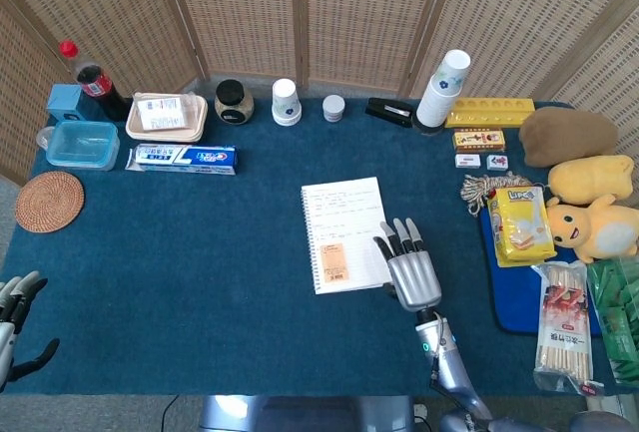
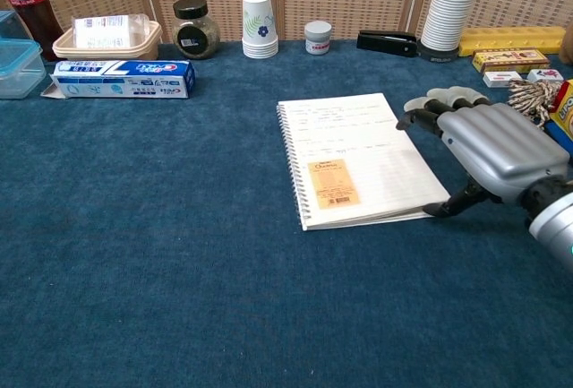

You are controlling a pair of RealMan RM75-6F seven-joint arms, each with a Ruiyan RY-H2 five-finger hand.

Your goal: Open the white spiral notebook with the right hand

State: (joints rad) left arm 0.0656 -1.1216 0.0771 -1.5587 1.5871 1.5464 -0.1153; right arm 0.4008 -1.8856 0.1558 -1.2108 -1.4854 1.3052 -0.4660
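Our right hand (image 2: 488, 150) has its fingers apart, holding nothing; the thumb touches the white spiral notebook (image 2: 358, 159) at its free edge. We fear the whole notebook slides away instead of opening, because nothing pins it.

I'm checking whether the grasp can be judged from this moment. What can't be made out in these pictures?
- Right robot hand, chest view: its own back hides whether fingertips touch the white spiral notebook.
- Notebook writing: too small in both views.
- Left robot hand, head view: cut off by the frame edge.

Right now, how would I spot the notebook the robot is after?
Look to the middle of the blue table. The white spiral notebook lies flat there, just left of the right hand. Its coil edge and orange sticker set it apart.
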